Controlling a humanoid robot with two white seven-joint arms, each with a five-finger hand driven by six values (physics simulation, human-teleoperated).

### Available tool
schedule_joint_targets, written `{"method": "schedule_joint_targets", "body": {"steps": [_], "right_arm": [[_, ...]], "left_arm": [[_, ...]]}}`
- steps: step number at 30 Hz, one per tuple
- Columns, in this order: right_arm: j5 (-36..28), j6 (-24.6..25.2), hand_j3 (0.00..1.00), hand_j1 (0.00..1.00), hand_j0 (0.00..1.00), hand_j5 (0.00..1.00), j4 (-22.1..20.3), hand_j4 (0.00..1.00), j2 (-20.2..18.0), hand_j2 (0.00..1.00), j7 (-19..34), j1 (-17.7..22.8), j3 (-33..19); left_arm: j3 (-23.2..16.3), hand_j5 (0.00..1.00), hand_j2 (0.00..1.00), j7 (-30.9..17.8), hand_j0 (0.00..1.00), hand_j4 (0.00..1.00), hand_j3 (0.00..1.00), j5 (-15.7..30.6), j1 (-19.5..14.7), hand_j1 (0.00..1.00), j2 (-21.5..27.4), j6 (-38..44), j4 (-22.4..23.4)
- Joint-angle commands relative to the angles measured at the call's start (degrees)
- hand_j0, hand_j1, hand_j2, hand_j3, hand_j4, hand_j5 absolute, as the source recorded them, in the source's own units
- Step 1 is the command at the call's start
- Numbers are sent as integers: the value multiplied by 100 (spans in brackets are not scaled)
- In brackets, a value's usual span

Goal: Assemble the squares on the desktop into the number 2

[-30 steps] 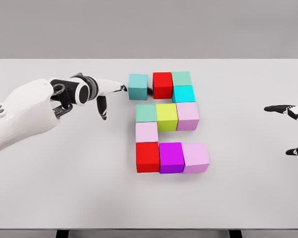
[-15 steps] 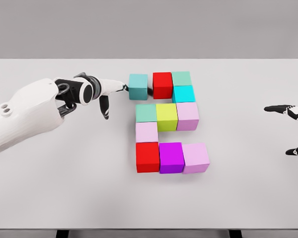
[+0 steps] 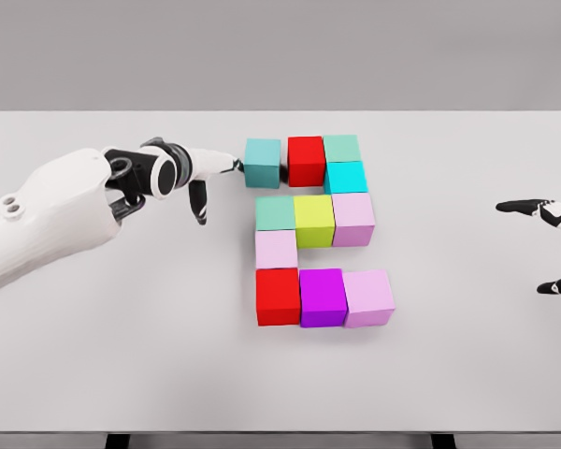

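Fingers [image 3: 226, 166] of the left hand [image 3: 182, 171] are extended and loosely spread, gripping nothing; one fingertip touches the left face of the teal cube [image 3: 262, 162]. That cube sits at the top-left of the figure on the white tabletop [image 3: 93, 337], just beside the upper red cube [image 3: 306, 160]. Judged step: pushing the last top-row block home. Next move calls for a short, straight push rightward to close the seam without disturbing the red cube. Against the earlier frames, the teal cube has shifted slightly right, narrowing the gap. Far right of the teal cube, the right hand [image 3: 553, 243] rests open at the frame edge.
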Motion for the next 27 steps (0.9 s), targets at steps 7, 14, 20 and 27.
{"method": "schedule_joint_targets", "body": {"steps": [7, 14, 20, 27], "right_arm": [[-46, 16, 100, 100, 100, 100, -15, 100, -9, 100, -2, 0, 1], [-46, 16, 100, 100, 100, 100, -15, 100, -9, 100, -2, 9, 1], [-46, 16, 100, 100, 100, 100, -15, 100, -9, 100, -2, 9, 1], [-46, 16, 100, 100, 100, 100, -15, 100, -9, 100, -2, 9, 1]], "left_arm": [[2, 100, 100, 1, 100, 100, 100, -23, 0, 100, 1, -14, -19], [2, 100, 100, 1, 100, 100, 100, -23, 0, 100, 1, -14, -46], [2, 100, 100, 1, 100, 100, 100, -23, 0, 100, 1, -14, -54], [2, 100, 100, 1, 100, 100, 100, -23, 9, 100, 9, -14, -160]]}}
